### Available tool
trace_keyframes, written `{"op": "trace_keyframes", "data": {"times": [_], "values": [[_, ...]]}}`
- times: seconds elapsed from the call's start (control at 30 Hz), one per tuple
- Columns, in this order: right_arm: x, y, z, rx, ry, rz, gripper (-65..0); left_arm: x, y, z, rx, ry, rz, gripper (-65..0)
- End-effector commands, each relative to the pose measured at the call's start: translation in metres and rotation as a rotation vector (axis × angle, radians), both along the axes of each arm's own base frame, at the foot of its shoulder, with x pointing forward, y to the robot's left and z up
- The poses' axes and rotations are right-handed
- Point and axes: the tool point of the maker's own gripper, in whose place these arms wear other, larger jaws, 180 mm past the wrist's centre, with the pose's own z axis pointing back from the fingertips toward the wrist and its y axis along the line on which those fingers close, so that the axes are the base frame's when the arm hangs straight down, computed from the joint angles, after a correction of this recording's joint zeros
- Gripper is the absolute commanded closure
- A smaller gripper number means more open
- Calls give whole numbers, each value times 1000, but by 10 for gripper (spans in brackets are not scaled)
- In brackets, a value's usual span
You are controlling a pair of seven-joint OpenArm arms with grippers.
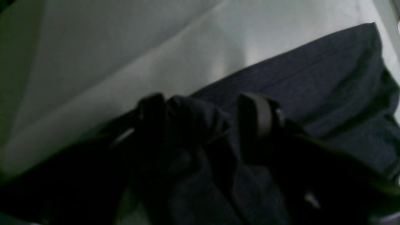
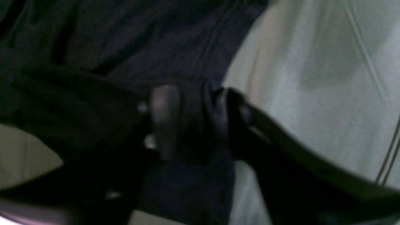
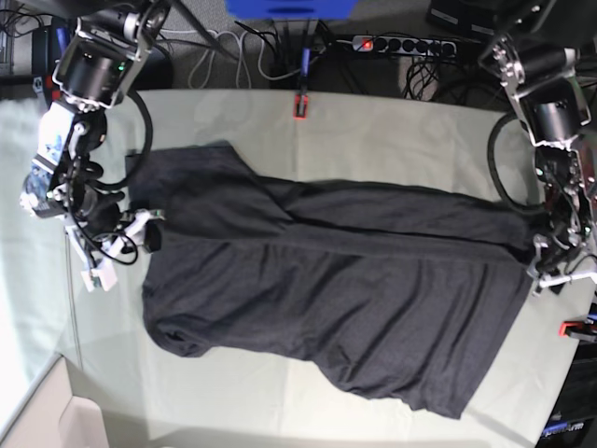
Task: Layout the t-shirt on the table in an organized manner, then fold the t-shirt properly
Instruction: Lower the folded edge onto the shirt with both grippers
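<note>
Two arms are seen at opposite ends of the t-shirt (image 3: 326,299), which is spread dark and mostly flat across the middle of the counter (image 3: 392,131), its cloth pale grey-green. No print is visible on the upturned side. A long crease is seen running along the garment, and the edge nearest the lower part of the base view is curled under at one corner.

The left fingers (image 1: 206,115) are set at the shirt's edge on the base view's right. They are parted, with a bunched fold of dark fabric lying between them — whether the cloth is pinched or merely resting there cannot be told from the blurred wrist view.

The right fingers (image 2: 193,118) are placed at the opposite edge, on the base view's left. They too are spread apart, with a ridge of fabric gathered between them, and a firm hold cannot be confirmed.

A red clamp (image 3: 300,105) is fixed at the counter's far edge.
</note>
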Motion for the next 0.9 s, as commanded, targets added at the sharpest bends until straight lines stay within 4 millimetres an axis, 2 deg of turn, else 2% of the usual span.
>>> {"op": "trace_keyframes", "data": {"times": [0.0, 0.13, 0.23, 0.37, 0.57, 0.67, 0.87], "values": [[14, -6, 17, -3, -65, -15, -327, 16, 14, 39, 61, -95, 4, -395], [10, -7, 14, -1, -56, -21, -366, -9, 16, 39, 112, -85, -11, -390], [2, -7, 8, 0, -39, -21, -366, -29, 15, 20, 114, -32, -16, -392], [-7, -9, 15, -29, -57, -20, -366, -47, 14, -3, 99, 28, -14, -393], [-7, -5, 33, -52, -112, -19, -366, -57, 15, -25, 72, 84, -2, -394], [-8, -6, 35, -59, -115, -18, -366, -54, 22, -25, 107, 56, 26, -390], [-17, -10, 38, -87, -119, -16, -366, -57, 16, -47, 155, 123, -31, -388]]}}
